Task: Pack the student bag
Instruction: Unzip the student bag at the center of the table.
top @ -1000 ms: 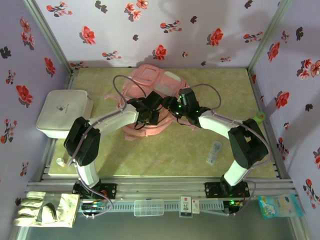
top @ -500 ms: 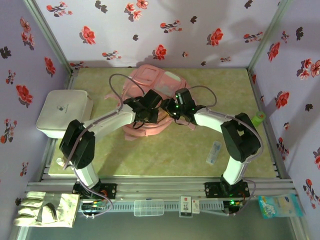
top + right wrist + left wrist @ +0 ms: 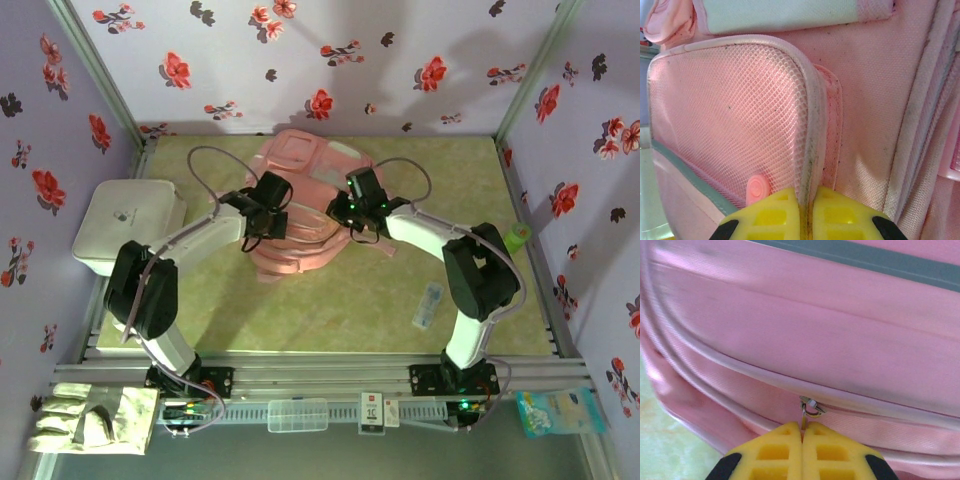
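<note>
top external: soft pink student bag (image 3: 300,165)

Flowered lilac walls (image 3: 300,60), green tabletop (image 3: 300,320)

My left arm (image 3: 200,243) and right arm (image 3: 425,232) are built alike: white tubular links between bulky black joint housings, each on a black base (image 3: 182,380) at the near edge. A thin grey cable (image 3: 203,165) loops off each wrist, and small green indicator lights (image 3: 352,207) show on the right wrist. My left gripper (image 3: 802,430) and right gripper (image 3: 807,195) carry yellow moulded pads (image 3: 775,455) with rectangular recesses, flanked by black shells.
</note>
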Available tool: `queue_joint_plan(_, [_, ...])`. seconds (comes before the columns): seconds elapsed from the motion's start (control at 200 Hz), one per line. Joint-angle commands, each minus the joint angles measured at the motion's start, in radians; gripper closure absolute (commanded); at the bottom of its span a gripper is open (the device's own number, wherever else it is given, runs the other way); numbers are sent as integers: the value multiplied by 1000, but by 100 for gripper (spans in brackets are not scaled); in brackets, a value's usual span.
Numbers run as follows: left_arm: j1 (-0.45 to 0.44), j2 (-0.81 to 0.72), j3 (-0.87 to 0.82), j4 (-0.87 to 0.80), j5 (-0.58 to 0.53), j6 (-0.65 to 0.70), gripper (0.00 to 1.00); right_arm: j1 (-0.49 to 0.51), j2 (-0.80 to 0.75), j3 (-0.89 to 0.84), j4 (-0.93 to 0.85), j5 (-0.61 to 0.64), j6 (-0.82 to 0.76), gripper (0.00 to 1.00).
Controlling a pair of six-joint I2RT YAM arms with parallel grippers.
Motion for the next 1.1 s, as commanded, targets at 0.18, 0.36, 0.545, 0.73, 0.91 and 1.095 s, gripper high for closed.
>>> queue_joint_plan(0.18, [-57, 38, 51, 103, 168, 31, 100, -165, -38, 24, -11, 98, -107, 75])
queue_joint_plan(0.36, [-144, 79, 101, 149, 243, 13, 100, -176, -207, -97, -56, 138, -21, 48])
queue_joint_plan(0.545, [-204, 95, 141, 181, 280, -4, 100, -176, -331, -250, -30, 89, 187, 45])
queue_joint_plan(0.73, [-233, 111, 152, 200, 296, -17, 100, -167, -336, -323, 100, 2, 308, 48])
queue_joint_plan(0.91, [-233, 117, 148, 202, 306, -15, 100, -162, -270, -270, 113, -55, 294, 51])
queue_joint_plan(1.095, [-233, 114, 145, 196, 306, -12, 100, -162, -218, -239, 137, -63, 285, 56])
